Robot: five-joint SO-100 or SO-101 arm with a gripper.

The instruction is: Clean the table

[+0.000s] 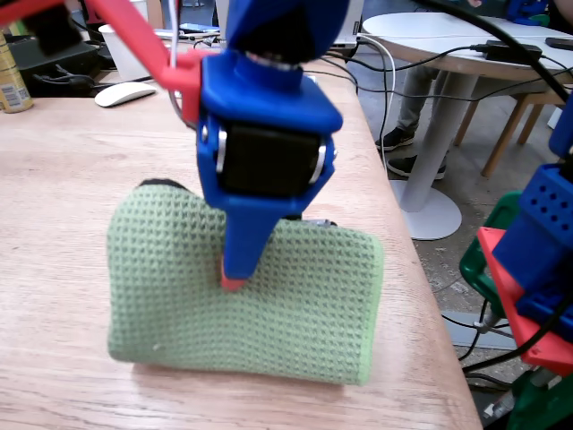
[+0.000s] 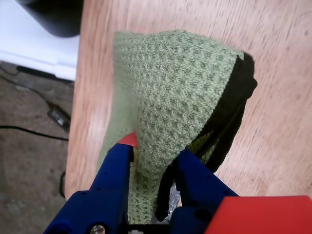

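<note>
The blue two-finger gripper pinches a fold of the green waffle-weave cloth with black trim, which spreads beneath it on the light-brown wood-grain table.

Upper arm cut off by the top edge in the fixed view, blurred where nearest the lens. Second fingertip of the gripper hidden behind the blue finger there. Back edge of the green cloth covered by the arm. In the wrist view, cloth's near end lost between the fingers; black item mostly tucked beneath cloth, unidentifiable. Table only partly in frame.
</note>
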